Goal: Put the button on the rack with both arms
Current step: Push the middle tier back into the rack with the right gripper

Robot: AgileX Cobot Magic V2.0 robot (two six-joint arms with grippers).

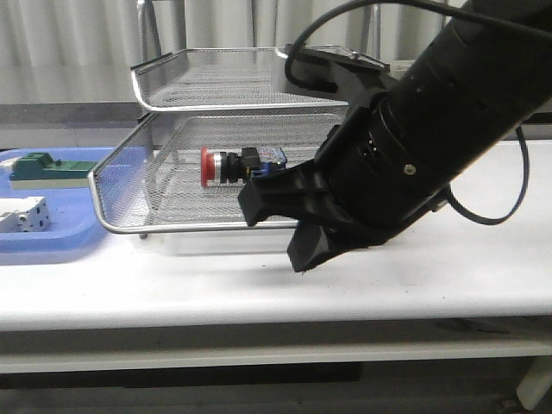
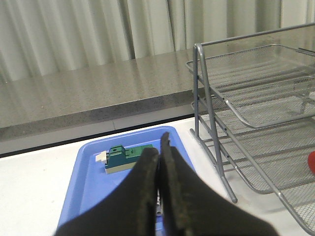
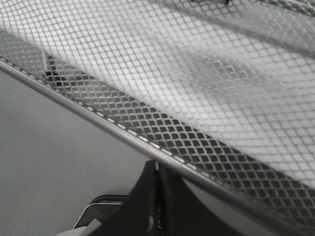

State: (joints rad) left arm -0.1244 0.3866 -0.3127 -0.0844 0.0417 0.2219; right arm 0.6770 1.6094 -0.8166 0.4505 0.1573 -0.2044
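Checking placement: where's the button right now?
Front view: the button lies on its side in a pulled-out mesh tray of the rack, red cap facing left, just left of the right gripper.

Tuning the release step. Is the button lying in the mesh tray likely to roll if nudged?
Probably somewhat: the button lies on its side in the rack, and its red cap looks round. The boxy black-and-blue body should limit rolling, and the mesh likely adds grip.
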